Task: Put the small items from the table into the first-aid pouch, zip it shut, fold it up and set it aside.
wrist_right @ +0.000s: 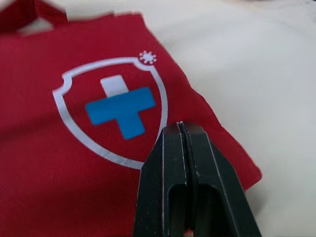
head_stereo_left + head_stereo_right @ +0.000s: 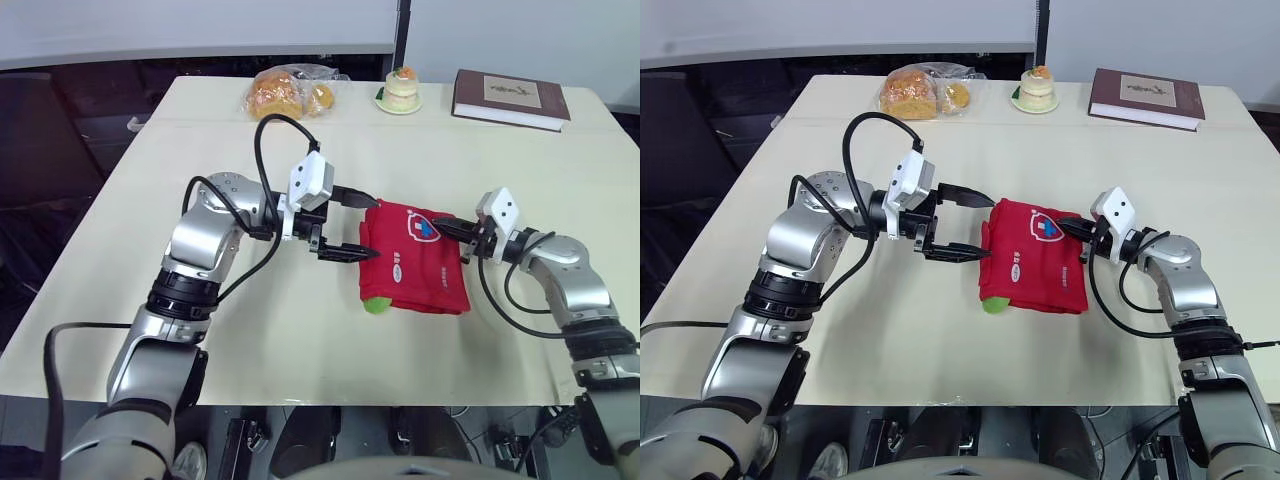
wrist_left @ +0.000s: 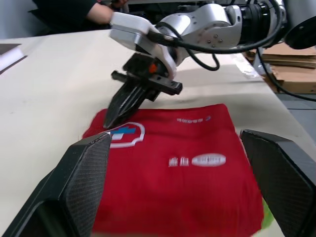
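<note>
The red first-aid pouch (image 2: 415, 260) lies folded on the table, right of centre, with its white shield and blue cross emblem (image 1: 116, 111) facing up. A green bit (image 2: 377, 304) pokes out at its near left corner. My left gripper (image 2: 372, 228) is open at the pouch's left edge, its fingers spread along that edge. My right gripper (image 2: 442, 226) is shut, with nothing seen between its fingers. Its tip rests on the pouch's far right part, next to the emblem; the left wrist view also shows its fingertips (image 3: 112, 117) there.
Along the table's far edge stand a plastic bag of bread (image 2: 285, 92), a small cake on a plate (image 2: 400, 90) and a dark red book (image 2: 510, 98). Bare tabletop (image 2: 300, 330) lies in front of and left of the pouch.
</note>
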Controlling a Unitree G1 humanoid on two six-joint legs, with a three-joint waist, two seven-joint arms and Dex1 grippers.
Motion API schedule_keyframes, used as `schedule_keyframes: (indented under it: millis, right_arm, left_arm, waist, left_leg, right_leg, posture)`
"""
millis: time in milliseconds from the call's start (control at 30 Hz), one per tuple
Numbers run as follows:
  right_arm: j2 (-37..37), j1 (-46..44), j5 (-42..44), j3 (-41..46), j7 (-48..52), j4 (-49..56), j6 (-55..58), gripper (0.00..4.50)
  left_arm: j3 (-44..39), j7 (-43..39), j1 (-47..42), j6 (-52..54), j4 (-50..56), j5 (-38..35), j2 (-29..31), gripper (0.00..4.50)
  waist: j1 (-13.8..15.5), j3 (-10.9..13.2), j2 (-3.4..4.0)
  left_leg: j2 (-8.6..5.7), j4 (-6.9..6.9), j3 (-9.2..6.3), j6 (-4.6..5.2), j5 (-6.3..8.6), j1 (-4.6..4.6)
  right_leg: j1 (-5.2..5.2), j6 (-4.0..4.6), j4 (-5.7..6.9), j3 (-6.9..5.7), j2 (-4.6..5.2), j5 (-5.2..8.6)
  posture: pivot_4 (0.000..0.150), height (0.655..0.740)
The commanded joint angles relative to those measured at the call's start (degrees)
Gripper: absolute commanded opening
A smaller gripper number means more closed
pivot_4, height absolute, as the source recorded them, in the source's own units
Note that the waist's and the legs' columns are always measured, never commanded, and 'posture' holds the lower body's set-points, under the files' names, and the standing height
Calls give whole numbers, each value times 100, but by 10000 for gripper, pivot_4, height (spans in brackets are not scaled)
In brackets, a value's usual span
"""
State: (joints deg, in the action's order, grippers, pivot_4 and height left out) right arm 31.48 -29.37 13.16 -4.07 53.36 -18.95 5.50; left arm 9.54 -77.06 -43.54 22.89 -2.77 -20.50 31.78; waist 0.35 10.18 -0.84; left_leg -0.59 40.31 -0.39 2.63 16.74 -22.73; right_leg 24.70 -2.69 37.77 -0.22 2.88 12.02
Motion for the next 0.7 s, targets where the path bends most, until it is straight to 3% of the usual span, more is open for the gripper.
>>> schedule_keyframes:
  millis: [33, 200, 333, 433, 600, 667, 700]
  right_arm:
    - [127, 292, -572, -211, -212, -286, -165, 147]
    - [131, 518, 113, 513, -244, 437, -40, 147]
    - [137, 781, 1218, 1155, -178, 1281, 1135, 147]
    - [186, 1034, 1910, 1493, -210, 1795, 2033, 12053]
    - [311, 1477, 2621, 1593, -333, 2302, 3412, 37810]
    - [327, 1555, 2860, 1609, -383, 2419, 3862, 44716]
    - [314, 1554, 2946, 1635, -480, 2440, 4069, 44716]
  left_arm:
    - [-92, 127, 210, 20, 345, -58, 120, 45000]
    - [-125, 255, 504, 274, 487, -135, 214, 45000]
    - [-244, 219, 578, 412, 641, -283, 368, 45000]
    - [-363, 257, 611, 387, 665, -322, 509, 45000]
    - [-407, 211, 633, 121, 543, -200, 732, 45000]
    - [-425, 238, 611, 139, 580, -252, 761, 45000]
    - [-431, 260, 601, 138, 603, -265, 764, 45000]
  waist:
    - [-27, -4, 0]
    - [-25, -4, 1]
    - [-35, -1, 3]
    - [-40, -1, 4]
    - [-41, -1, 4]
    - [-40, 0, 5]
    - [-40, 0, 4]
  left_leg:
    - [0, 0, 1, 1, 0, 1]
    - [0, 0, -2, 5, 3, 5]
    - [0, 0, -4, 5, 3, 0]
    - [2, -1, -7, 9, 5, -2]
    - [2, -2, -8, 13, 8, -2]
    - [2, -2, -7, 14, 8, -2]
    - [2, -2, -6, 14, 8, -3]
  right_leg:
    - [0, 0, 0, 0, 0, 0]
    - [-2, 0, 5, 0, 2, 0]
    - [1, 0, 5, -1, 3, 0]
    - [1, 1, 5, -2, 6, 0]
    - [1, 1, 3, -6, 5, 1]
    - [1, 1, 3, -5, 6, 1]
    - [1, 1, 2, -5, 6, 0]
  posture:
    - [1500, 7289]
    - [1500, 7289]
    - [1500, 7289]
    - [1500, 7289]
    - [1500, 7289]
    - [1500, 7289]
    - [1500, 7289]
